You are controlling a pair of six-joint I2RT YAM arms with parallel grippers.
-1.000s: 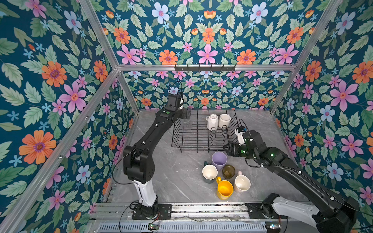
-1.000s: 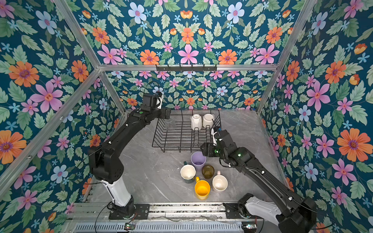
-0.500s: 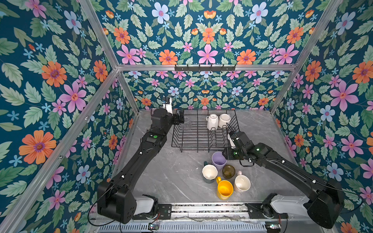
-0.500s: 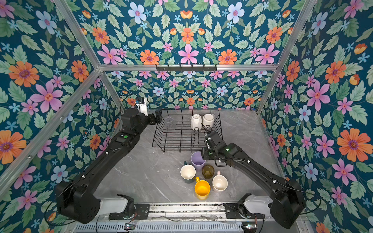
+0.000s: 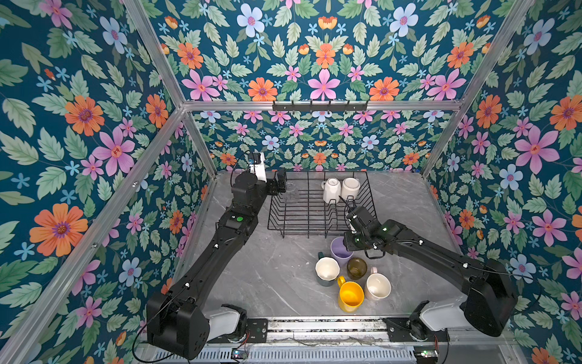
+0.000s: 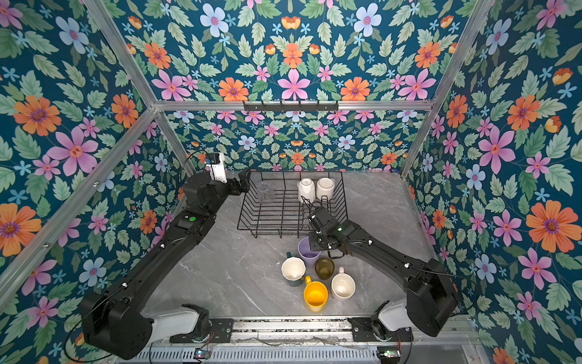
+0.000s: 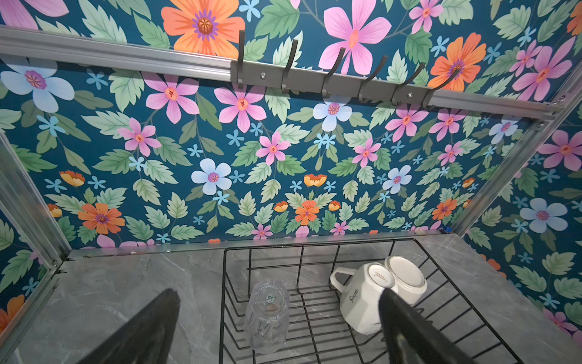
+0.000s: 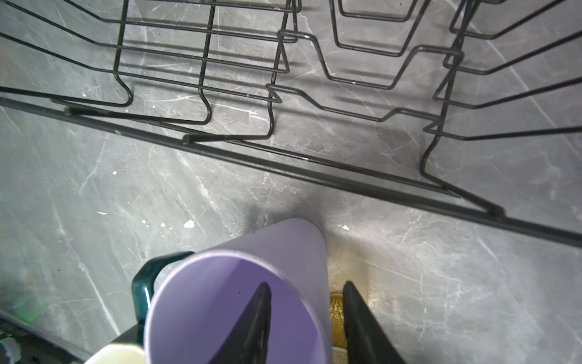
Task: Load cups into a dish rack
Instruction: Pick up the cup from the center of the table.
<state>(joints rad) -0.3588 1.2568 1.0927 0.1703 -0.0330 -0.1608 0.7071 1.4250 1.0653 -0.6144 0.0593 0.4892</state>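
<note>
Three cups stand upside down in the rack (image 5: 315, 214): a clear glass (image 5: 291, 192) and two white mugs (image 5: 332, 190). Five stand on the desk (image 5: 261, 274) in front of it. I read the left end effector (image 7: 278, 291) as wide open and empty, near the glass. The right end effector (image 8: 305, 283) straddles the lilac tumbler's (image 8: 220, 283) wall, one finger inside, one outside with a gap showing: not clamped.

Right wrist view: the lilac tumbler (image 8: 239, 299) is cut off at its rim by the frame edge. Beside the tumbler, the green mug (image 8: 140, 286) shows its handle and part of its pale rim and inside. The brown glass (image 8: 336, 318) is mostly hidden behind the right gripper (image 8: 305, 285).
</note>
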